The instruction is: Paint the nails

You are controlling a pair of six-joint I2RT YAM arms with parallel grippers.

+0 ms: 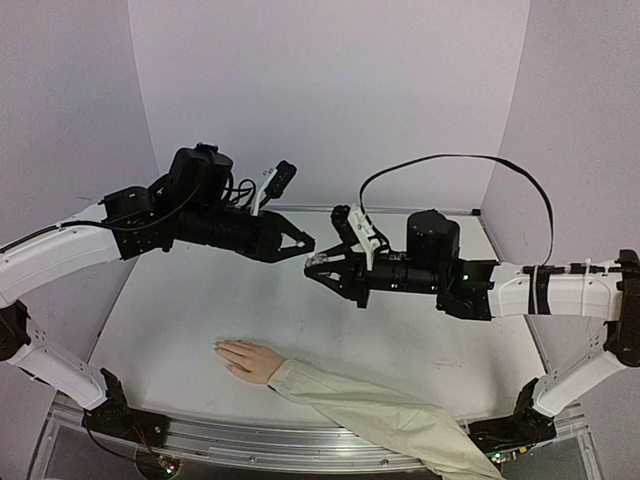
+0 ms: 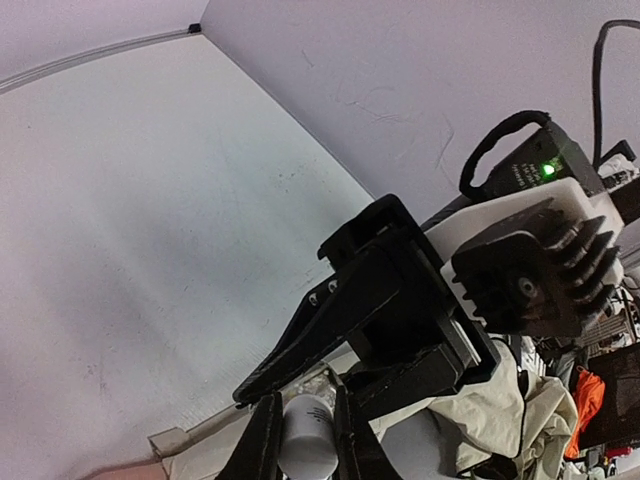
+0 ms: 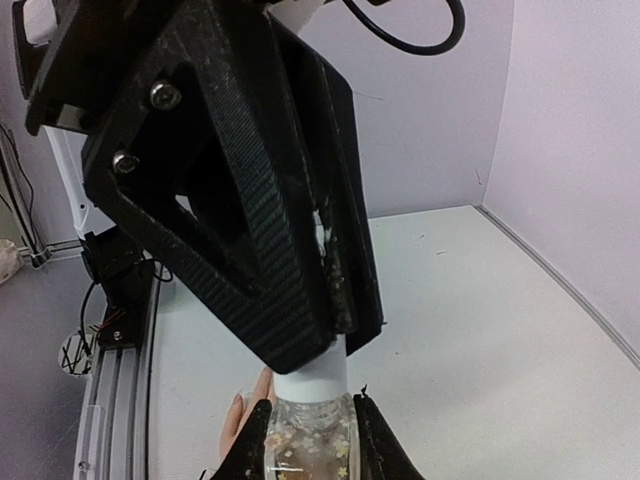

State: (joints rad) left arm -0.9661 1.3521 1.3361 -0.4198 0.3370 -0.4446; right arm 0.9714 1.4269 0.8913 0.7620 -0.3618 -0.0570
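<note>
**Both pincers clamping one small bottle above the mannequin hand**

The mannequin hand (image 1: 250, 358) is lying flat on the white table (image 1: 180, 300), near its front edge. Its fingers are pointing toward the left arm's side. A beige sleeve (image 1: 380, 415) is trailing away from the wrist toward the right arm's base.

The nails (image 1: 221, 348) are sitting at the fingertips, at the end of the hand farthest from the sleeve. They are so pale and small that they are hardly showing apart from the skin. Nothing is touching them.

Both arms are reaching inward and meeting in the air, above the hand and beyond it, toward the back wall.

The right gripper (image 3: 308, 447) is pinching narrowly around a small clear bottle (image 3: 300, 435) with flecks showing inside. One finger is pressing on each side of the glass.

The bottle's white cap (image 3: 312, 378) is sticking out past those fingers. The left gripper (image 2: 305, 447) is closing tightly on it from the opposite side. In the left wrist view the cap is sitting squeezed between that gripper's two black fingers (image 2: 262, 445).

In the right wrist view, part of the mannequin hand is peeking out beside the bottle, well below it. The bottle and both grippers are hanging well clear of the hand and the table.
</note>
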